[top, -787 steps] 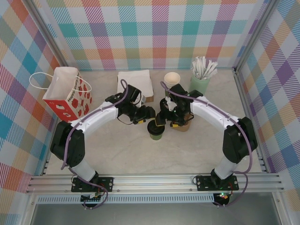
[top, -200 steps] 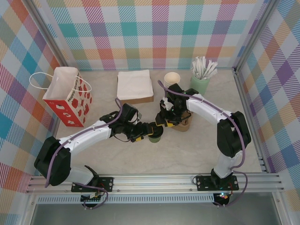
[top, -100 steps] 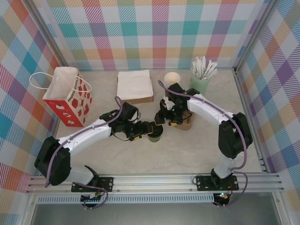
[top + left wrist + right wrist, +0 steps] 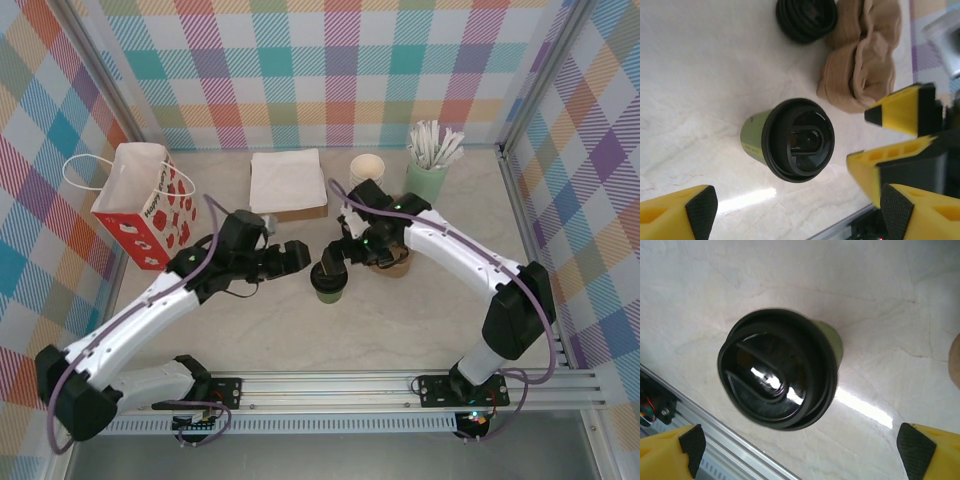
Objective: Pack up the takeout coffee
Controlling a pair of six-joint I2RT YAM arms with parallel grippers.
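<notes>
The takeout coffee (image 4: 328, 282) stands upright and free on the marble table, a dark green cup with a black lid (image 4: 797, 140). My left gripper (image 4: 295, 256) hovers just left of it, open; its yellow fingers (image 4: 680, 212) frame the cup from a short way off. My right gripper (image 4: 337, 260) hangs open just above and behind the cup, and the lid (image 4: 775, 375) sits between its spread fingertips (image 4: 935, 450) without touching them. Neither gripper holds anything.
A red gift bag (image 4: 145, 205) stands open at the left. White napkins (image 4: 288, 183), a stack of lidless cups (image 4: 367, 168) and a mint holder of white sticks (image 4: 430, 165) line the back. Brown sleeves (image 4: 865, 55) and black lids (image 4: 806, 17) lie just behind the cup.
Both grippers have opened and let go of the cup. The left arm has drawn back to the left; the right gripper has lifted slightly off the lid.
</notes>
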